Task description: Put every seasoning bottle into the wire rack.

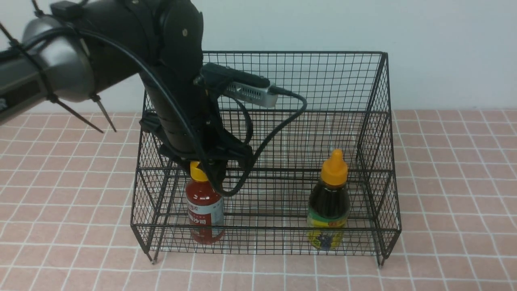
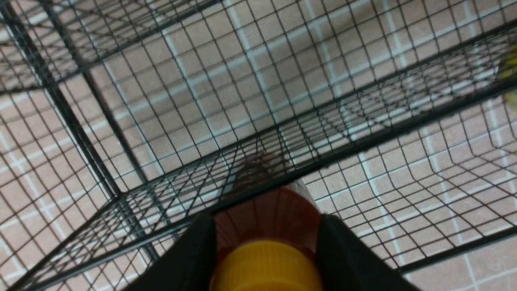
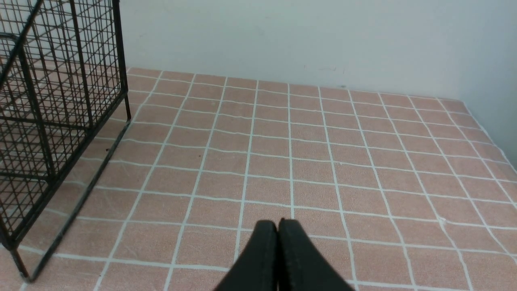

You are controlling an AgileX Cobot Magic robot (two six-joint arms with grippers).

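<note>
The left gripper (image 2: 266,242) clamps the red sauce bottle (image 1: 204,212) at its neck, probably a light, smooth, squeezable container best held gently.

Wire rack (image 1: 365,101) on tiled tabletop (image 1: 452,194)

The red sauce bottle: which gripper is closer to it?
Left. The left gripper clamps the red sauce bottle at its neck; the right gripper sits shut outside the wire rack.

Right gripper (image 3: 278,234) pressed shut above pink tiled surface (image 3: 323,161); wire rack (image 3: 52,101) corner well apart, off to one side.
</note>
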